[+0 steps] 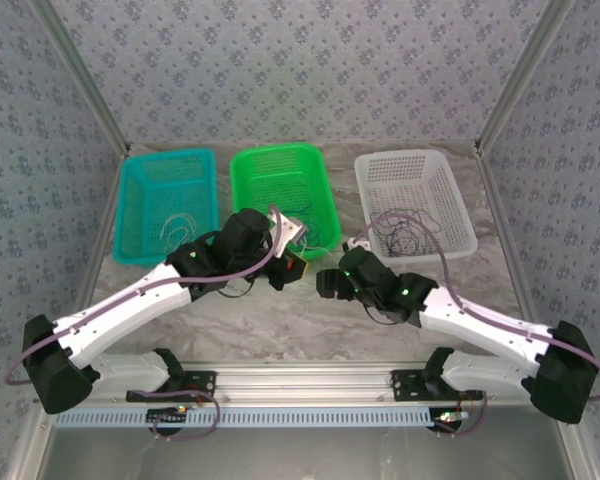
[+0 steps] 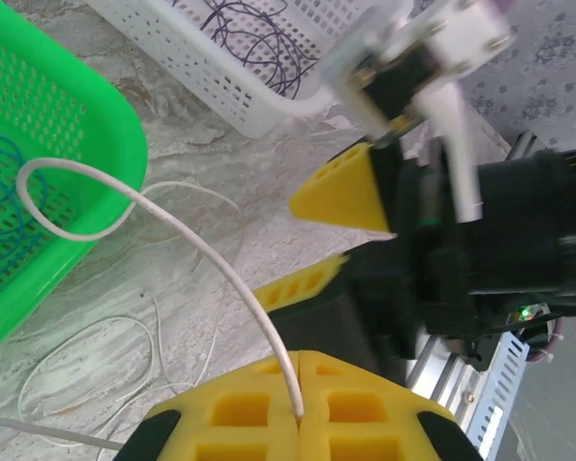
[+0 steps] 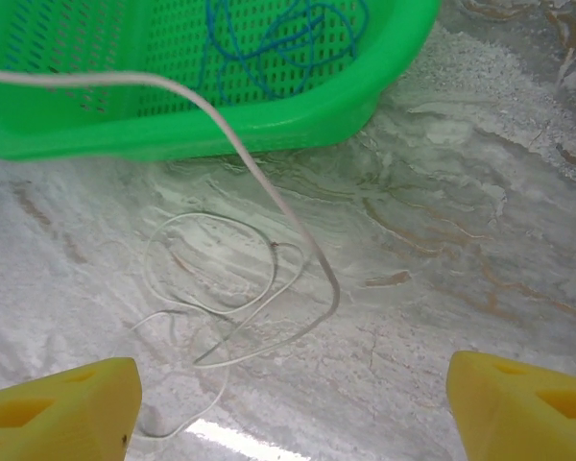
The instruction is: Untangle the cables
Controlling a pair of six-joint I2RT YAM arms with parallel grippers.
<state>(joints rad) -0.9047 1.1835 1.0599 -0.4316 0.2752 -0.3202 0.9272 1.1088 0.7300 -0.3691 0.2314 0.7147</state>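
Marble table (image 1: 300, 322): your left claw (image 2: 300, 408) pinches the white cable (image 3: 298, 226); right claw (image 3: 288, 413) stands open. Pull hard and its slack loops may knot, or drag the green basket (image 3: 125, 125).

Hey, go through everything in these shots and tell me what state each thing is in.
left gripper: shut on the white cable.
right gripper: open, empty.
white cable: pinched, trailing in loose loops onto the table.
blue cable: coiled in the green basket.
dark cable: coiled in the white basket.
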